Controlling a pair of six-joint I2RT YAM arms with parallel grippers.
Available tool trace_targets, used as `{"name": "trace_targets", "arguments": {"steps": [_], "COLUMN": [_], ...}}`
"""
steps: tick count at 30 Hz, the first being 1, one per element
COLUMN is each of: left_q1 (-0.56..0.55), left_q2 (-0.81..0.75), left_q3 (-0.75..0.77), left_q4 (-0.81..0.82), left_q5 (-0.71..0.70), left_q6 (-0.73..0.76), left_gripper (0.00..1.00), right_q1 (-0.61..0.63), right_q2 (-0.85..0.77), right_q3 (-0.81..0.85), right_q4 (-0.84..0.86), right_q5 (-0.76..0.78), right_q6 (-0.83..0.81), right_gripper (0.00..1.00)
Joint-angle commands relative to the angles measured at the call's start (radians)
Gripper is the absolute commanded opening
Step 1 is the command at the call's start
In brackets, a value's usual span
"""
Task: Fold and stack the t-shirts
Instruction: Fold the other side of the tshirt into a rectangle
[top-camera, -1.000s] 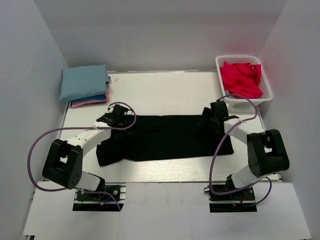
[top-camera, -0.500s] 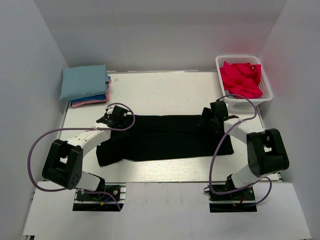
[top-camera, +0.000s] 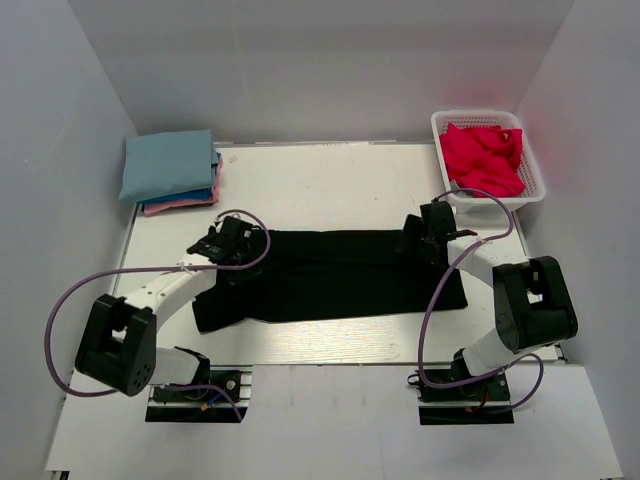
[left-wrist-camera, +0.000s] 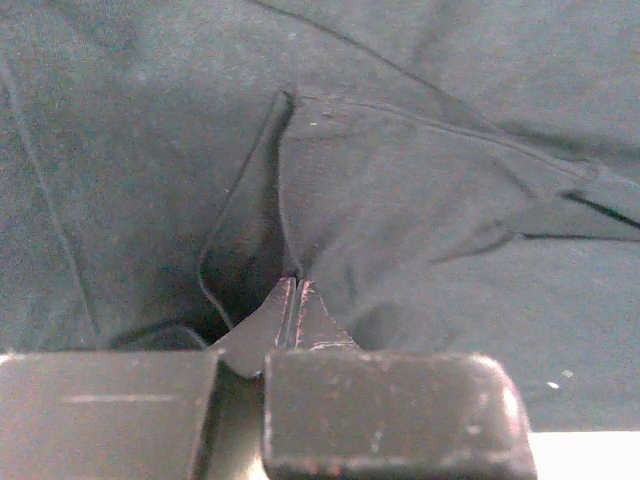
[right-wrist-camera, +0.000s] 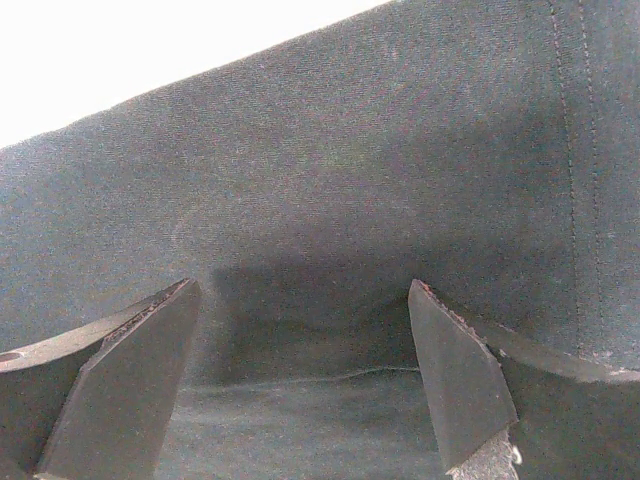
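Tabletop (top-camera: 330, 185) and surrounding walls (top-camera: 320, 70) are white; left end effector (left-wrist-camera: 295, 298) pinches black t-shirt (top-camera: 340, 280), right end effector (right-wrist-camera: 302, 290) spread over it.

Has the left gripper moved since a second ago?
Yes. The left gripper shifted slightly nearer, away from the folded light blue t-shirt, and pinches the large black cloth t-shirt.

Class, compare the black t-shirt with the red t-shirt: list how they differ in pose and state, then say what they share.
The black t-shirt lies flat on the table; the red t-shirt sits crumpled in the basket. The left gripper pinches a fold of the black t-shirt and the right gripper stands open over it; nothing touches the red t-shirt. Neither is on the folded stack yet.
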Motion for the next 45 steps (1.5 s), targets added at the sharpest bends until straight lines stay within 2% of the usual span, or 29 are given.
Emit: {"name": "trace_targets", "arguments": {"steps": [1,5,12,22,25,27,28,29,31,35,36,39,41,45], "left_q1": [-0.007,-0.007,-0.016,-0.047,-0.056,-0.069,-0.078,-0.078,-0.089,-0.098,-0.098,-0.098,-0.089,-0.075], "left_q2": [-0.105,-0.189,-0.189,-0.184,-0.193,-0.206,-0.227,-0.238,-0.271,-0.374,-0.408,-0.419,-0.381,-0.235], "left_q3": [-0.012,-0.076,-0.096,-0.153,-0.162,-0.162,-0.143,-0.142,-0.113,-0.104,-0.095,-0.072,-0.044,-0.003], "left_q4": [-0.007,0.089,0.137,0.045,-0.004,-0.047,-0.058,-0.067,-0.067,0.019,0.019,-0.008,-0.09,-0.157], "left_q5": [-0.003,0.092,0.254,0.4,0.401,0.41,0.419,0.419,0.478,0.637,0.625,0.432,0.125,-0.185], "left_q6": [-0.02,0.012,0.06,0.017,0.017,0.017,0.017,0.017,0.017,0.066,0.066,0.066,-0.046,-0.198], "left_gripper": [0.0,0.0,0.0,0.02,0.26,0.59,0.79,0.89,1.0,1.0,1.0,1.0,1.0,1.0], "right_q1": [-0.001,-0.001,0.0,-0.003,-0.001,0.0,0.0,-0.003,-0.001,-0.001,-0.003,-0.003,-0.003,-0.003], "right_q2": [0.004,0.01,0.004,0.046,0.055,0.062,0.067,0.065,0.067,0.064,0.064,0.061,0.061,0.061], "right_q3": [0.028,0.023,0.017,0.031,0.031,0.034,0.034,0.037,0.035,0.035,0.035,0.034,0.035,0.043], "right_q4": [-0.009,-0.007,0.0,-0.012,-0.009,-0.006,-0.01,-0.006,-0.006,-0.01,-0.007,-0.009,-0.011,-0.011], "right_q5": [-0.023,-0.029,-0.032,-0.041,-0.043,-0.046,-0.047,-0.046,-0.044,-0.036,-0.036,-0.036,-0.036,-0.044], "right_q6": [-0.007,-0.007,-0.007,-0.002,-0.005,-0.005,-0.005,-0.005,-0.002,-0.004,-0.008,-0.007,-0.008,-0.011], "right_gripper": [0.9,0.9,0.9,0.9,0.9,0.9,0.9,0.9,0.9,0.9,0.9,0.9,0.9,0.9]}}
